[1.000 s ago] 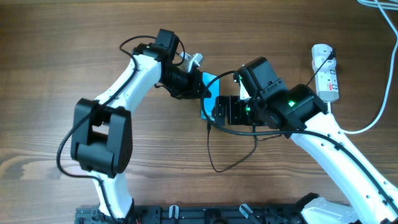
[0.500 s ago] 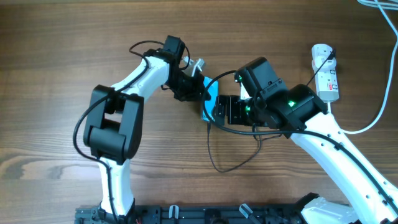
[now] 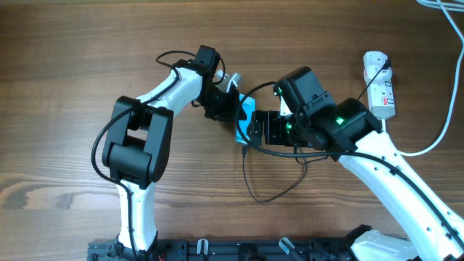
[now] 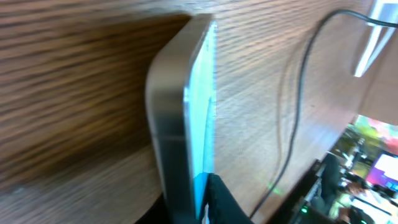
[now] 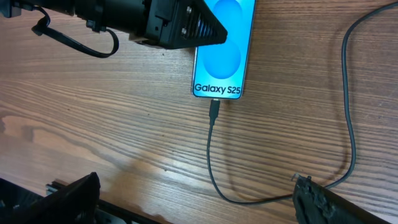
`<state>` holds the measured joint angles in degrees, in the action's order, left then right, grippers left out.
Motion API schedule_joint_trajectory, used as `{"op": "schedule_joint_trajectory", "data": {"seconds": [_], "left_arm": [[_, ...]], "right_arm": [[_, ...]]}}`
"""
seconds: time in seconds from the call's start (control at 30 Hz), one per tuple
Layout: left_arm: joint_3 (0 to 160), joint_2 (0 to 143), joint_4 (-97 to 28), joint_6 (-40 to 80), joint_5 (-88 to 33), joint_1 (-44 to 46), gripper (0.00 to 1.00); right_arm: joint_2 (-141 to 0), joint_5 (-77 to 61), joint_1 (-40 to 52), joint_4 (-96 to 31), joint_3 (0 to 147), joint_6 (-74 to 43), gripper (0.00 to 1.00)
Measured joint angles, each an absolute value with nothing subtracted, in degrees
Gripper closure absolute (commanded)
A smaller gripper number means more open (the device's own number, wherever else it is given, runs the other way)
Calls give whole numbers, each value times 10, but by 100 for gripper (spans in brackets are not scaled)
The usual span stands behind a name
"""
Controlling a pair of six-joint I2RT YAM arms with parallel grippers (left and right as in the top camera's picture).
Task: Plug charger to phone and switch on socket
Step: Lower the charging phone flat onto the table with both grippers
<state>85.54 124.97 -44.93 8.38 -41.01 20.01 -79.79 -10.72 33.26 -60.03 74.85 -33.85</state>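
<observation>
The phone [image 5: 222,50] lies flat on the wooden table, with a cyan screen and a white "Galaxy S25" strip at its near end. It also shows in the overhead view [image 3: 245,122] and edge-on in the left wrist view [image 4: 180,118]. My left gripper [image 3: 230,110] [image 4: 202,202] is starting to open at the phone's side edge, and shows in the right wrist view [image 5: 180,28]. The charger's thin black cable [image 5: 214,162] ends in a plug tip [image 5: 214,109] that meets the phone's bottom edge. My right gripper [image 5: 199,205] is open and empty just above the cable loop [image 3: 254,190]. The socket [image 3: 382,90] lies at the far right.
A thick white cable [image 3: 444,130] runs along the table's right edge past the socket. The black cable's other end goes into the socket's top [image 3: 384,65]. A black rail [image 3: 239,250] lines the table's front edge.
My left arm has swung to the right, with its elbow nearer the phone, and its gripper stays on the phone. The right arm has not moved, but the phone and its cable end have come down.
</observation>
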Motion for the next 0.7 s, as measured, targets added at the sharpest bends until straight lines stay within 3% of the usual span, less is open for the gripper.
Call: {"op": "schedule_joint_trajectory", "data": {"seconds": [0.07,0.13,0.27,0.37,0.7], "left_arm": [[855,1250,-453,84,-393,200,72],[855,1250,-458,85,-376,200,52],[856,1249,-464,84,-361,200,38],[860,1248,-468,85,-365,201,32],[864,1244,-515,85,-350,199,25]], "right_arm": [[-798,-107,333,-601,748,-338,0],[-798,-107,333,-603,748,-338,0],[-798,-102,333,-614,748,-338,0],[-798,-95,333,-624,748,-338,0],[-798,-33,326,-697,748,-345,0]]}}
